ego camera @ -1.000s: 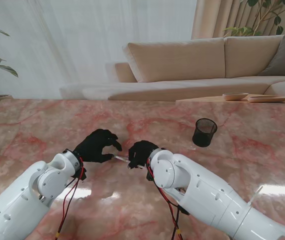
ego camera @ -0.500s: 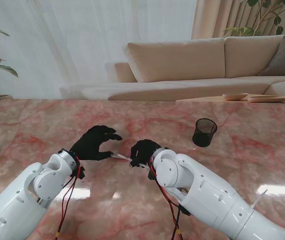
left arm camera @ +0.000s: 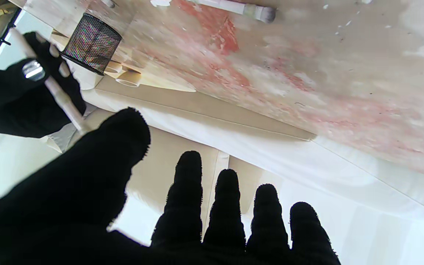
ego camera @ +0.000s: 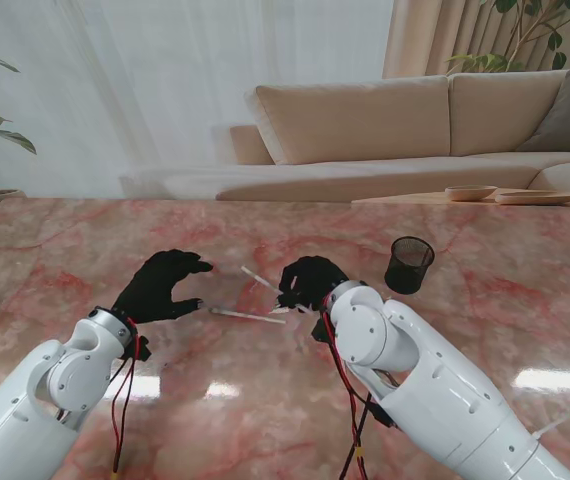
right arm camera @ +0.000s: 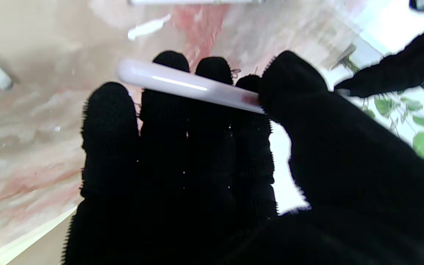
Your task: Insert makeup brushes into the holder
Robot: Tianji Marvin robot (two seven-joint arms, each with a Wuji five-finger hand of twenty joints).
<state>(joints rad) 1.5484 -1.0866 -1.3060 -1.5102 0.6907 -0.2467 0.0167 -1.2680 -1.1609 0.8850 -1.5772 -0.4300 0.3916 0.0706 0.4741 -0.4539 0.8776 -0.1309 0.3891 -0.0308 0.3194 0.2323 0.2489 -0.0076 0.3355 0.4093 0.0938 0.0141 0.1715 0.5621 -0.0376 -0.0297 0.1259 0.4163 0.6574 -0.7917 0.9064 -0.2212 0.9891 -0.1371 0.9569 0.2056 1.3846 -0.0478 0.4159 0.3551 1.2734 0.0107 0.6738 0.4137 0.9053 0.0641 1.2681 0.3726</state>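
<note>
Pink marble table (ego camera: 525,300), beige sofa (ego camera: 385,125) behind

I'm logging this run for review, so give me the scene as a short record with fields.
surface: pink marble table
holder: black mesh cup, upright, on my right side, nothing visible in it
right hand: closed on a white-handled brush, lifted off the table
left hand: open, fingers spread, holding nothing
loose brush: second brush lying flat between the hands
task status: no brush inserted yet
</note>
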